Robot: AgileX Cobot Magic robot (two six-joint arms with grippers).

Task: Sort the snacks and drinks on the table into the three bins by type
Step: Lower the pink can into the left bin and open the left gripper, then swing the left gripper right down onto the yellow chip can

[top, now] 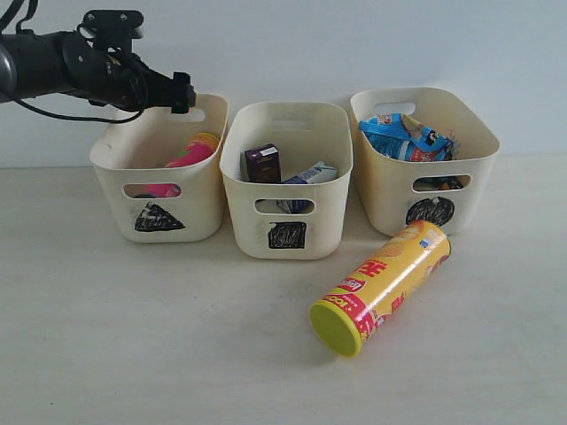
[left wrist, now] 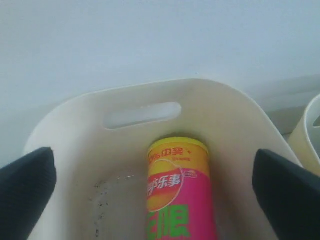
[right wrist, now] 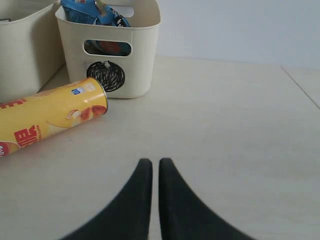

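My left gripper (top: 182,91) hovers open over the triangle-marked bin (top: 202,208) on the left, holding nothing. In the left wrist view its jaws (left wrist: 155,185) stand wide apart above the pink chip can (left wrist: 180,195), which lies loose inside that bin (left wrist: 150,90). The can's yellow end (top: 190,152) leans against the bin wall. The yellow chip can (top: 385,285) lies on its side on the table (top: 133,336) in front of the circle-marked bin (top: 478,177). My right gripper (right wrist: 151,162) is shut and empty, high over the table (right wrist: 225,115), with the yellow can (right wrist: 50,117) ahead of it beside the circle bin (right wrist: 142,60).
The square-marked middle bin (top: 328,221) holds a dark purple carton (top: 262,164) and a blue and white carton (top: 312,173). A blue-white noodle bag (top: 403,137) sticks out of the circle bin. A pale wall stands right behind the bins.
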